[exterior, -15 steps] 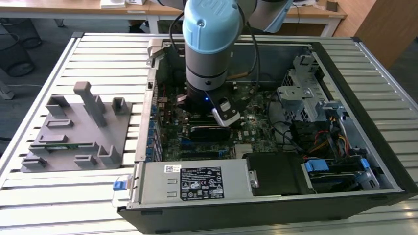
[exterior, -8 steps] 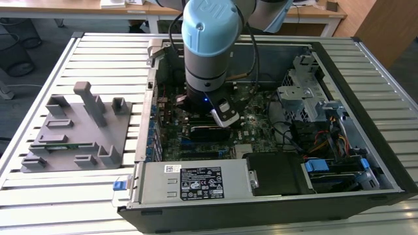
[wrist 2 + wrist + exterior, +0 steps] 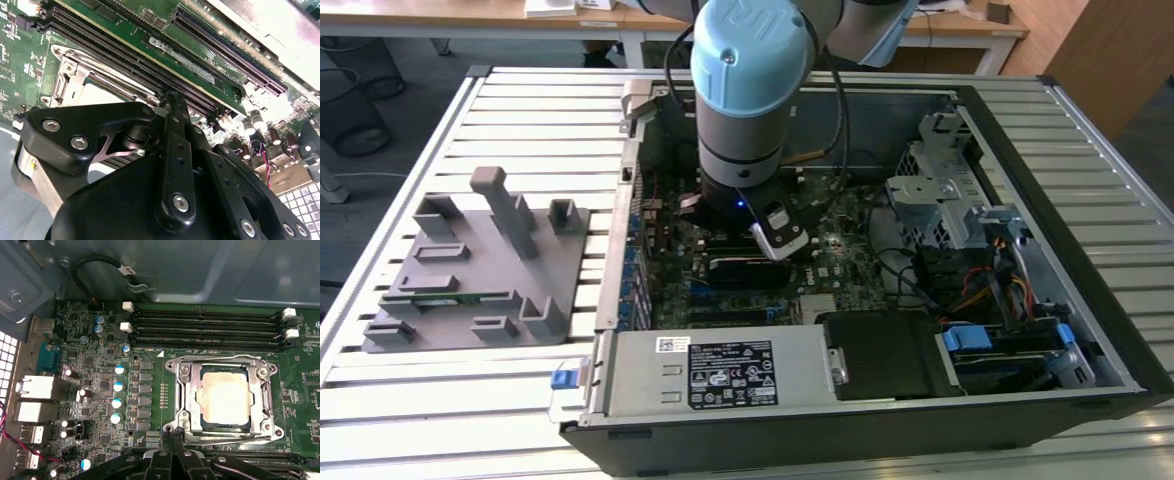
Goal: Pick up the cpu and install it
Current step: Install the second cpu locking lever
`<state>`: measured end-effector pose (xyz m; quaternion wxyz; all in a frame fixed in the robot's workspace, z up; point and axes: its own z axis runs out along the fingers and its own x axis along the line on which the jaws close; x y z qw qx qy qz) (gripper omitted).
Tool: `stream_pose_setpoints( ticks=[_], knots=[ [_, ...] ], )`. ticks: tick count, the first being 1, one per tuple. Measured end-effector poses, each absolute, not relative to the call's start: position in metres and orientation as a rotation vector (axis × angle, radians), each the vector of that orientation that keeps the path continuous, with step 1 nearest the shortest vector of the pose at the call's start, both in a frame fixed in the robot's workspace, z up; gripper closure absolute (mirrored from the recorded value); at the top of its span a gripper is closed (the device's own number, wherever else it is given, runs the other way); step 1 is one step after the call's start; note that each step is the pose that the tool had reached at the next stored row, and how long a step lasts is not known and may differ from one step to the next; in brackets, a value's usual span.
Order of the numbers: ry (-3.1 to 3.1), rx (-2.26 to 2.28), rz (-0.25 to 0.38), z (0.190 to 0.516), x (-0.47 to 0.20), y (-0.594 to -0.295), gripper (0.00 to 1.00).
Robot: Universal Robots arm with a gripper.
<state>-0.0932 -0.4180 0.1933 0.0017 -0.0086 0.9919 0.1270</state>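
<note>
In the first wrist view the pincer (image 3: 172,432) hangs just beside the socket frame (image 3: 223,396), its black fingers pressed together with nothing between them, the tips close to the frame's near edge. The cpu (image 3: 223,397) lies flat inside that frame, its pale metal top showing through the opening, so it looks already seated on the motherboard (image 3: 100,385). By my judgement it is a light, stiff, smooth plate, delicate on its underside; any hold belongs on two opposite edges, never on the faces. Beyond the socket run four empty memory slots (image 3: 205,330) with white latches. In the exterior view the arm (image 3: 744,90) reaches down into the open computer case (image 3: 1067,200), which lies on a slatted worktop (image 3: 520,120). The power supply (image 3: 720,372) carries a printed label, too small to make out. A grey parts fixture (image 3: 474,270) stands well apart, toward the exterior view's left.
</note>
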Motion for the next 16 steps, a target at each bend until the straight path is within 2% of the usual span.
stream_pose_setpoints(
  ticks=[16],
  knots=[
    [3.111, -0.027, 0.408, 0.1945, -0.0932, -0.418, 0.89]
  ],
)
